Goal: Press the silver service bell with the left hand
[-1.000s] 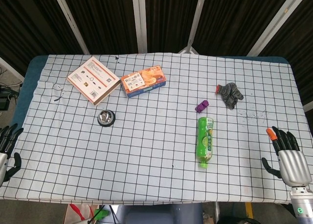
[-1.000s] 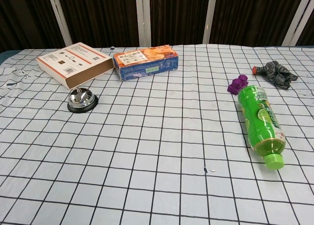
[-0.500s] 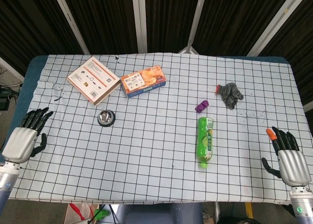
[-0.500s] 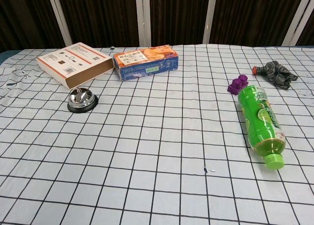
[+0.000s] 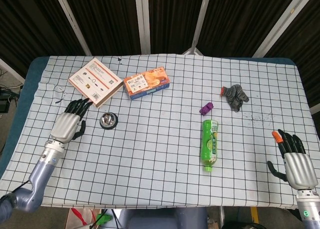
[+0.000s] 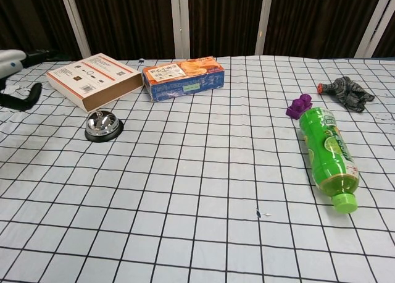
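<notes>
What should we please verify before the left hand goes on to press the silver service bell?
1. Silver dome-shaped service bell upright on the checked tablecloth, button free: ok.
2. Left hand holds nothing, fingers apart: ok.
3. Left hand above the bell: not ok; it sits to the bell's left, not touching it.
4. Room around the bell: cannot tell; the white and red flat box lies close behind it, near the fingertips.
5. Right hand away at the near right edge, holding nothing: ok.
</notes>
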